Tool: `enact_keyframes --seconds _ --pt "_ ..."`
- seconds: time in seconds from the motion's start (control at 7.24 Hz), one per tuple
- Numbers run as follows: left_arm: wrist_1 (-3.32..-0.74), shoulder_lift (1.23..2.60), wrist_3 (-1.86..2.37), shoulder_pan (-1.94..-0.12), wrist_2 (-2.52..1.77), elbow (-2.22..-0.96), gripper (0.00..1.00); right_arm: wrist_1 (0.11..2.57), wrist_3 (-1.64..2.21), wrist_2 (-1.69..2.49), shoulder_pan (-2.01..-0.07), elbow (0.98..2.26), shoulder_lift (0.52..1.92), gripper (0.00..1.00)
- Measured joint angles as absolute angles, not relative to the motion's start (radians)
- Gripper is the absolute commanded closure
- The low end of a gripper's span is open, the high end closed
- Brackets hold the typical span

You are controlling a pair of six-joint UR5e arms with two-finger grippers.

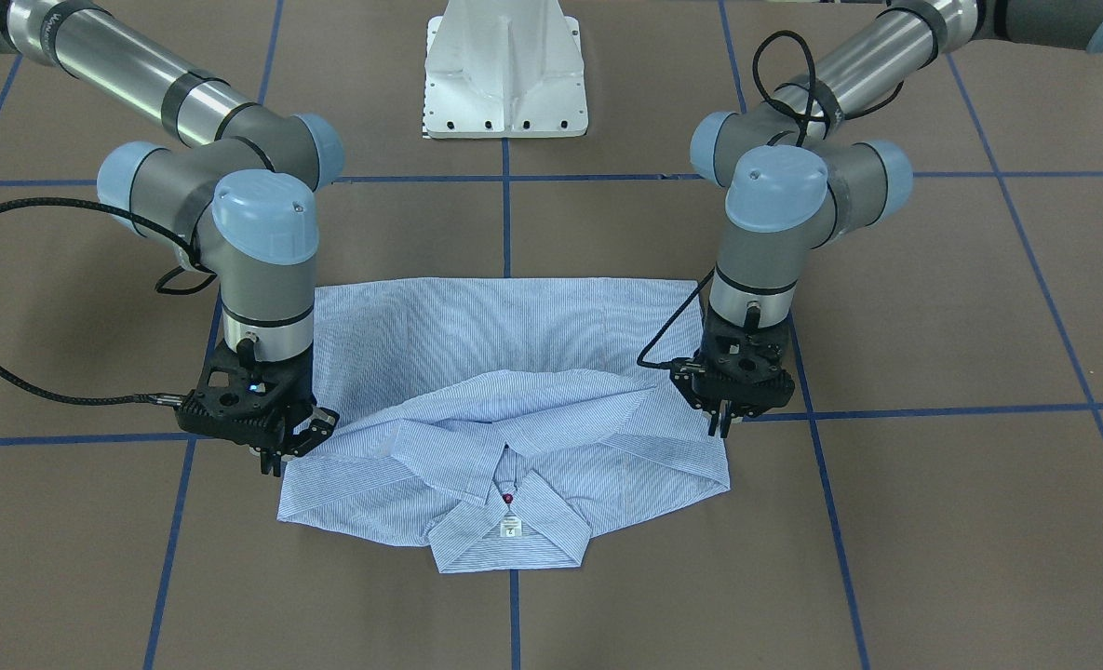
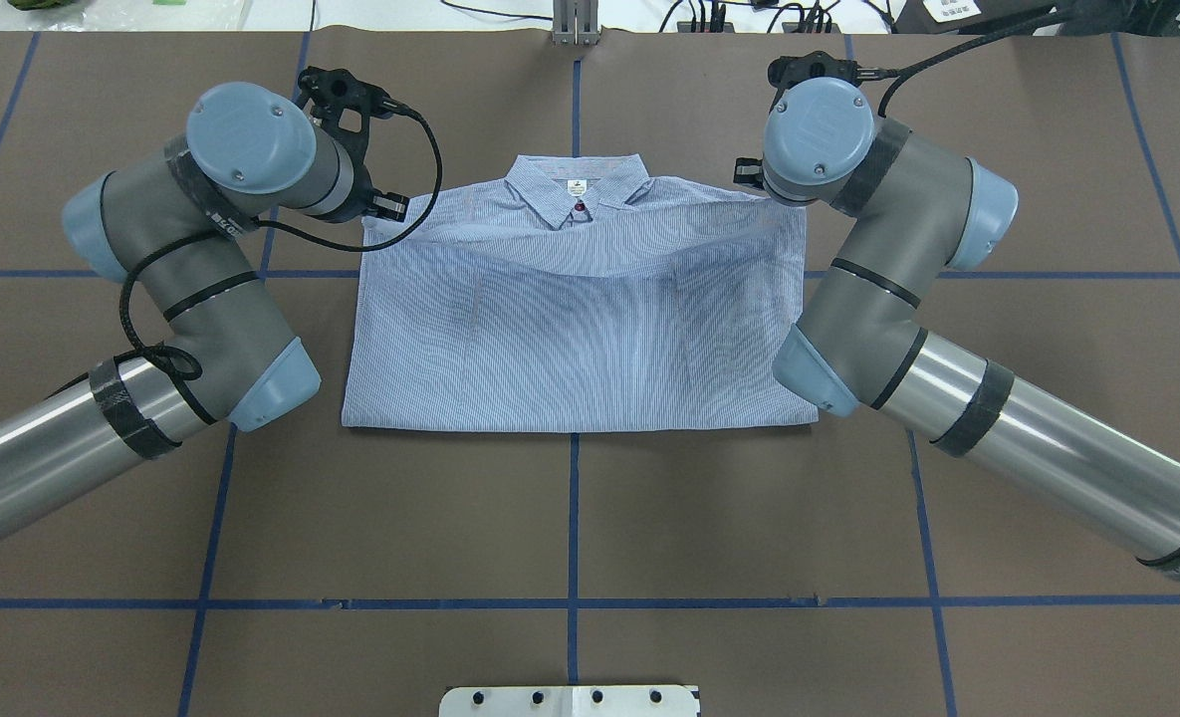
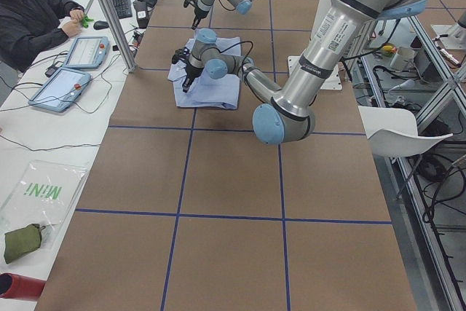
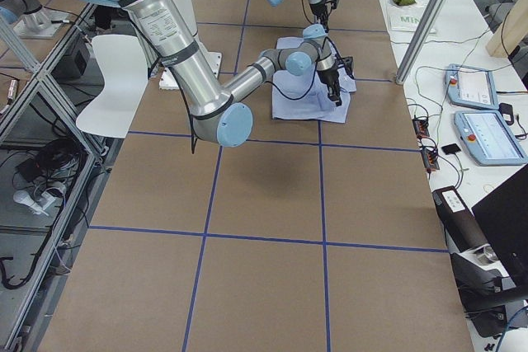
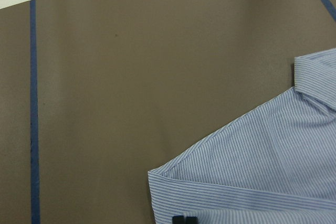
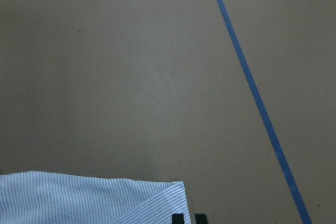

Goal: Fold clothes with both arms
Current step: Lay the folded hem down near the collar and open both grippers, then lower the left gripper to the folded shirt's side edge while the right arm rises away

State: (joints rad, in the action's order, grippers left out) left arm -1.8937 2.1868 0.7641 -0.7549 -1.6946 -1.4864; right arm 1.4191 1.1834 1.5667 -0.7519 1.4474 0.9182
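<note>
Shirt (image 2: 580, 329) lies flat mid-bench (image 2: 570, 518), collar (image 2: 577, 189) on the far side from the robot. Cloth is thin, limp and light, so it should sag and slide. Best hold: the shoulder corners. Left hand (image 1: 719, 428) is closed at the shoulder edge, grip on the cloth unclear. Right hand (image 1: 295, 445) is beside the other corner; cannot tell its state.

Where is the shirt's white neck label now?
In the front-facing view, the label lies inside the collar, at the edge of the shirt farthest from the white base, just below a dark red button.
</note>
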Motion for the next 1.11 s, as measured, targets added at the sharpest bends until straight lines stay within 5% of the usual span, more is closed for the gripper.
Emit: enact_keyframes --seconds 0.69,1.11 --pt "-1.914 2.161 0.574 -0.833 -1.783 -1.498 0.00 1.391 1.047 1.801 -0.860 1.445 0.925 0.01" --pt "-2.125 1.980 0.741 -0.750 -1.794 -1.595 0.01 1.392 1.043 1.827 -0.869 1.538 0.984 0.01"
